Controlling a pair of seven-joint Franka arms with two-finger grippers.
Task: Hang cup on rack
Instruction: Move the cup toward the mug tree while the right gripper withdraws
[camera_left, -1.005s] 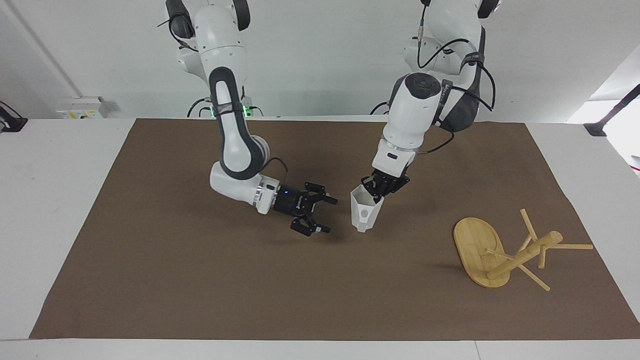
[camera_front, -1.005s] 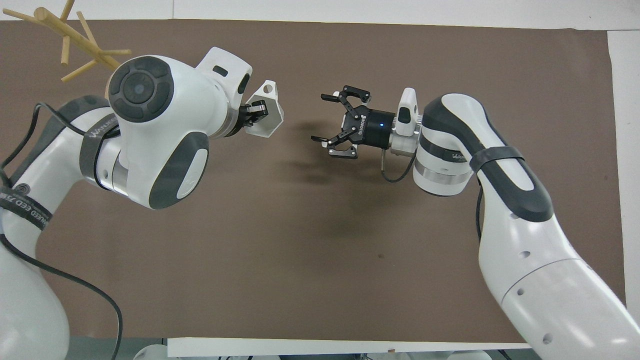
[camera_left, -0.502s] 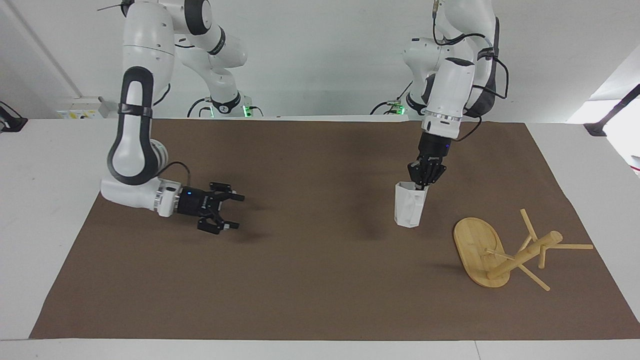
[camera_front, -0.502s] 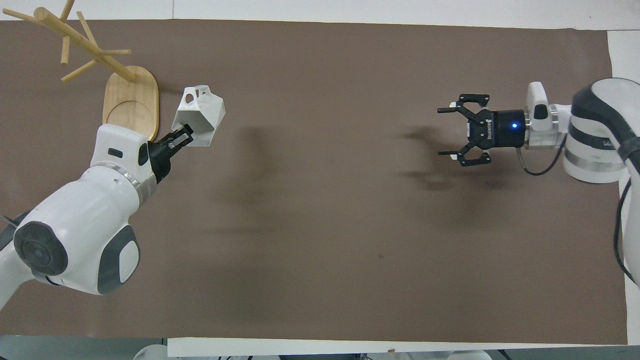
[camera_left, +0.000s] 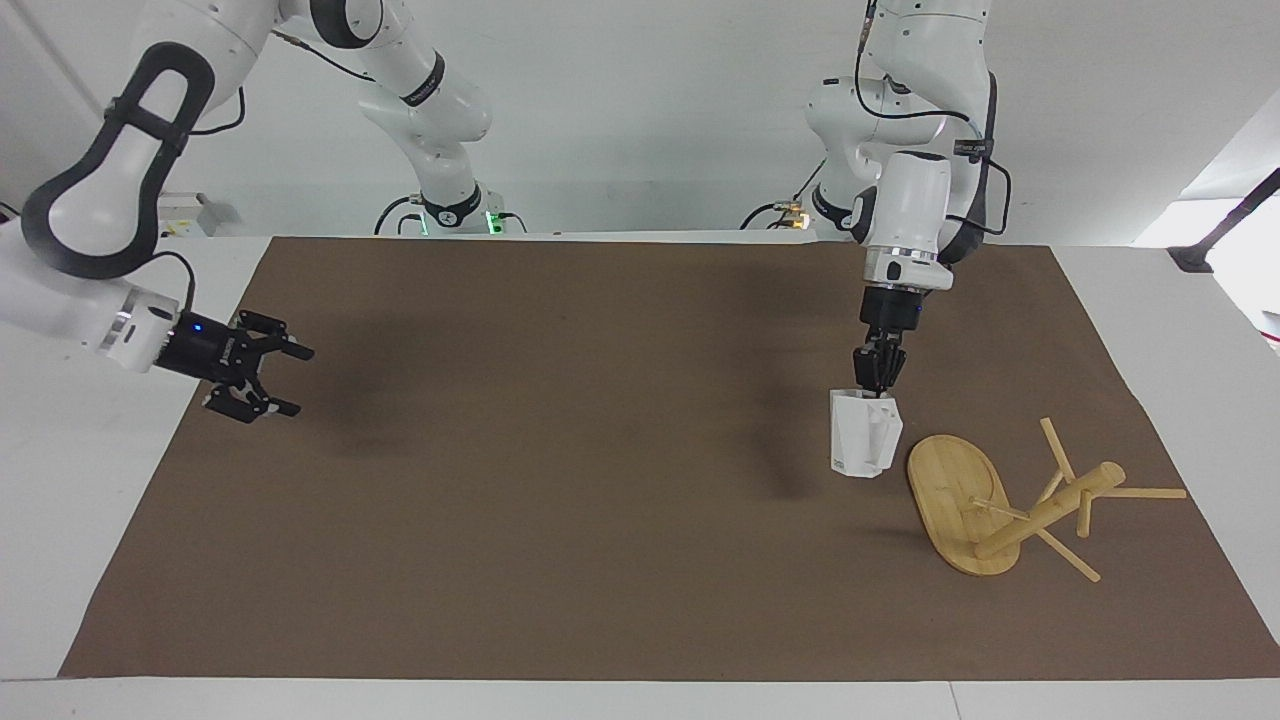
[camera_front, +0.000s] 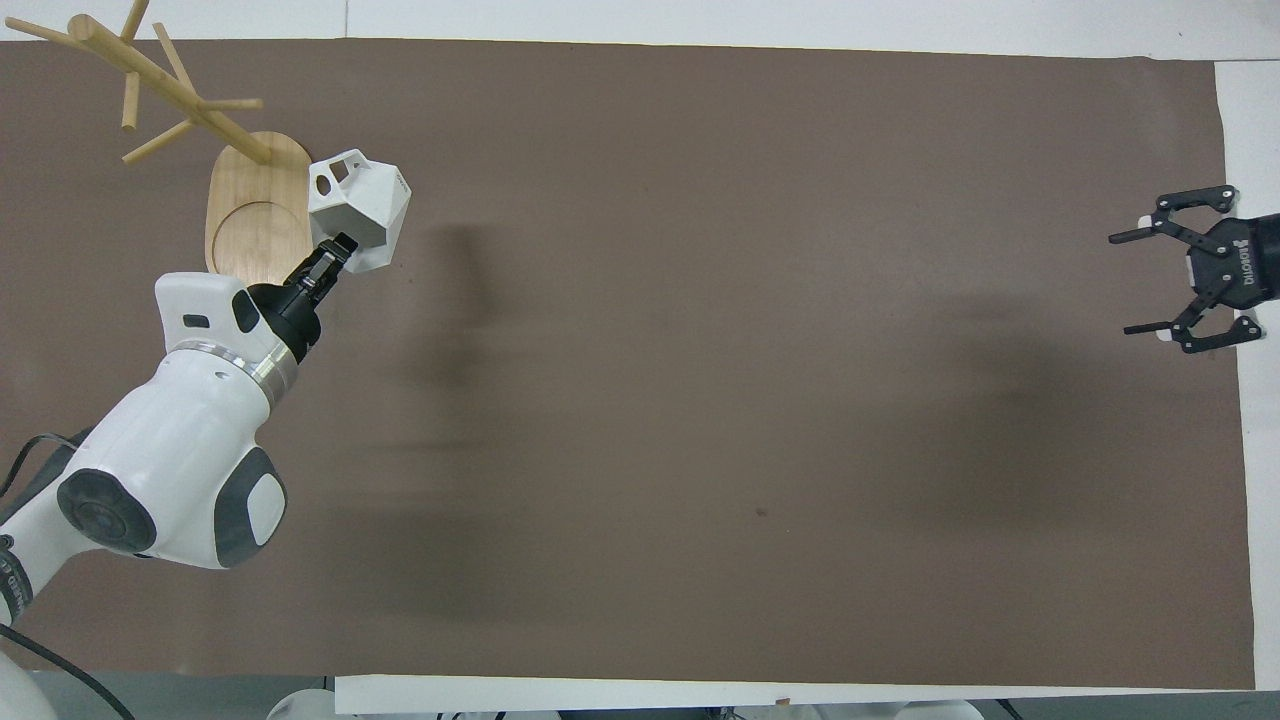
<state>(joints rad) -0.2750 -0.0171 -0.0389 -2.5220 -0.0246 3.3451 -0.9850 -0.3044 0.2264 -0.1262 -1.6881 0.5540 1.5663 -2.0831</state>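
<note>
Overhead view – rack (camera_front: 262, 208) pegs cut off; cup (camera_front: 362, 212) rim hidden

High facing and steep overhead cameras, half-turned, share the brown mat (camera_left: 600, 520).

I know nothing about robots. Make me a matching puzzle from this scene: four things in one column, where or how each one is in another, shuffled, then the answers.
Things:
1. small white faceted plastic cup
2. light bamboo rack
3. left pincer
4. right pincer

States:
A. open, over the brown mat's edge at the right arm's end
B. standing at the left arm's end of the table
C. shut on the cup's rim
D. held up beside the rack's oval base

Pairs: 1-D, 2-B, 3-C, 4-A
</note>
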